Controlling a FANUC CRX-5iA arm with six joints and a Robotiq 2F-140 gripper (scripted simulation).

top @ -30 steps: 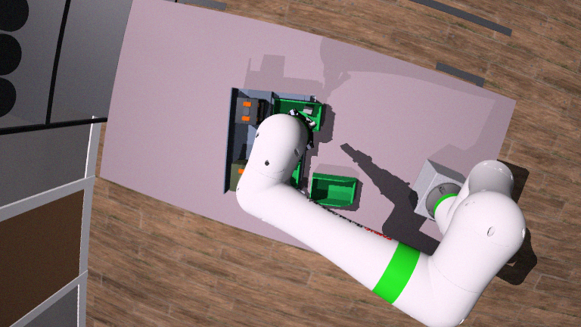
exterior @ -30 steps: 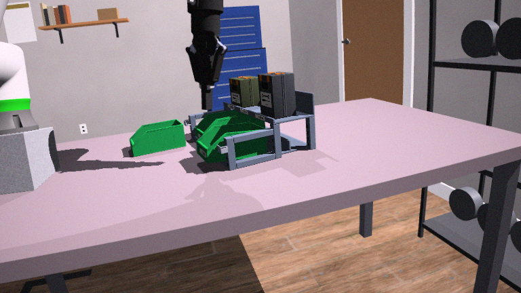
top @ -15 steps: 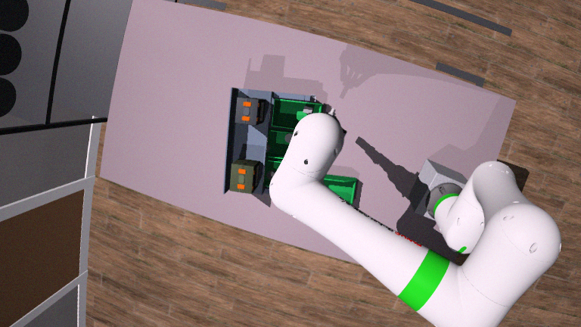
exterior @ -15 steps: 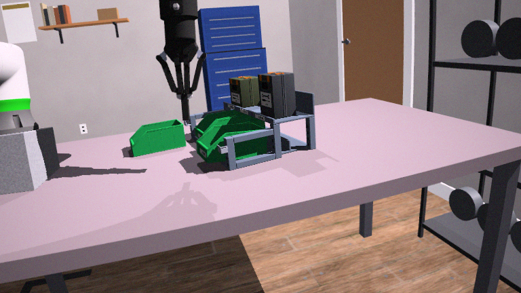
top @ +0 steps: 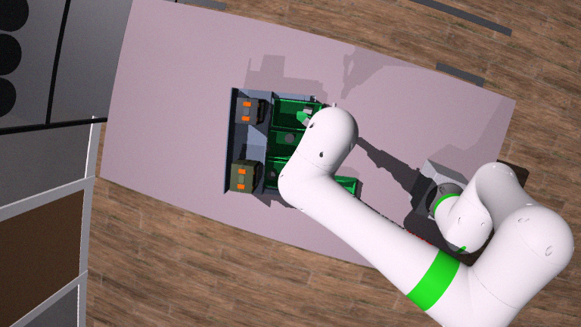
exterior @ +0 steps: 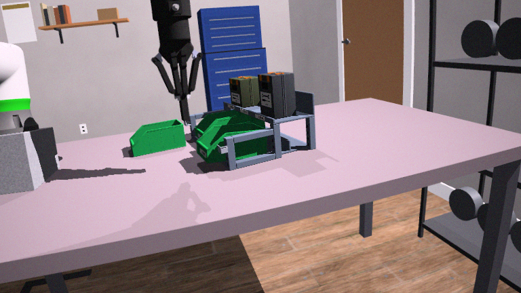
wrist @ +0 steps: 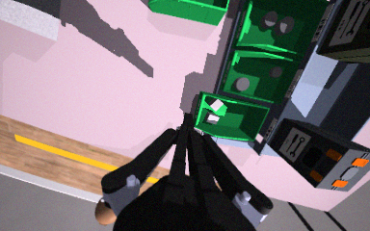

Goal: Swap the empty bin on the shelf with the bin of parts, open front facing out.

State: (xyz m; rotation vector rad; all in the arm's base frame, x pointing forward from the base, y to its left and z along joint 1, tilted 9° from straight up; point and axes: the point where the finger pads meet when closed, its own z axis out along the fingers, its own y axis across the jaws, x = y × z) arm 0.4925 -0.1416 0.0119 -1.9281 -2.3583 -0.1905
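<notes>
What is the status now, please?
Gripper shut, holding nothing, above shelf end. Three green bins in shelf; fourth bin upright on table. Nothing blocking.

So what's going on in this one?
One arm's end effector, shut with nothing in it, points down at the front edge of the end green bin in the small shelf. That bin holds white parts. Two neighbouring green bins in the shelf hold grey round parts. Another green bin stands on the table, apart from the shelf.
</notes>
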